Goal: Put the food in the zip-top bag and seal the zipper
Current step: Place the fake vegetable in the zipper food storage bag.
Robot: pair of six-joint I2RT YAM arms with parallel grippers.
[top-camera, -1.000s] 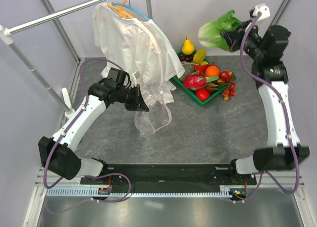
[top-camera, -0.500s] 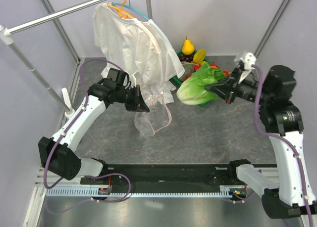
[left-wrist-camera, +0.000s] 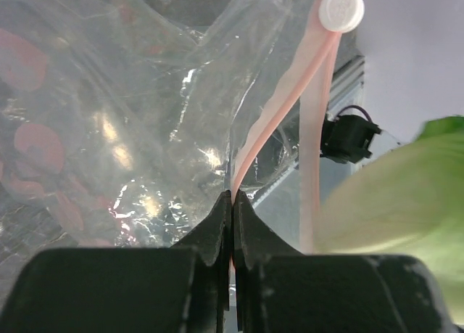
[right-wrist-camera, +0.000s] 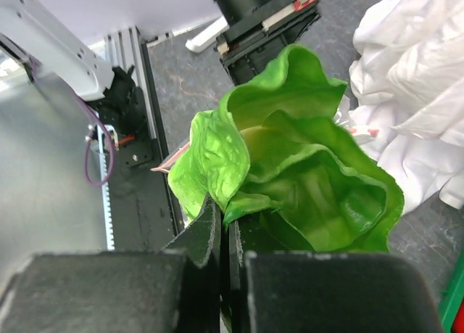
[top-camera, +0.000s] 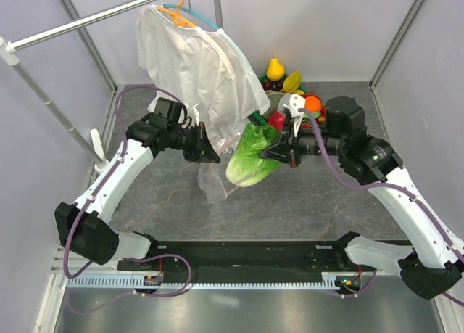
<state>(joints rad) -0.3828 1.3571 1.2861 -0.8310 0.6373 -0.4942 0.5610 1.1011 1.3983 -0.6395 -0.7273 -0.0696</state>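
The zip-top bag (top-camera: 217,179) hangs clear and crinkly from my left gripper (top-camera: 214,157), which is shut on the pink zipper (left-wrist-camera: 270,119) at the bag's mouth. In the left wrist view the bag (left-wrist-camera: 123,122) fills the left side, the zipper's white tab (left-wrist-camera: 341,9) sits at the top, and my left gripper (left-wrist-camera: 232,202) pinches the strip. My right gripper (top-camera: 265,153) is shut on a leaf of the green lettuce (top-camera: 250,157), held right beside the bag's mouth. In the right wrist view the lettuce (right-wrist-camera: 304,173) rises from my right gripper (right-wrist-camera: 226,217).
More food, a yellow pear (top-camera: 275,68) and an orange (top-camera: 312,103) among it, lies behind the right arm at the back. A white shirt (top-camera: 196,64) hangs on a rail (top-camera: 94,17) just behind the bag. Grey walls enclose the table.
My right arm has swung the lettuce from the back right corner down and leftward to the bag's mouth. The left arm and bag have stayed put.
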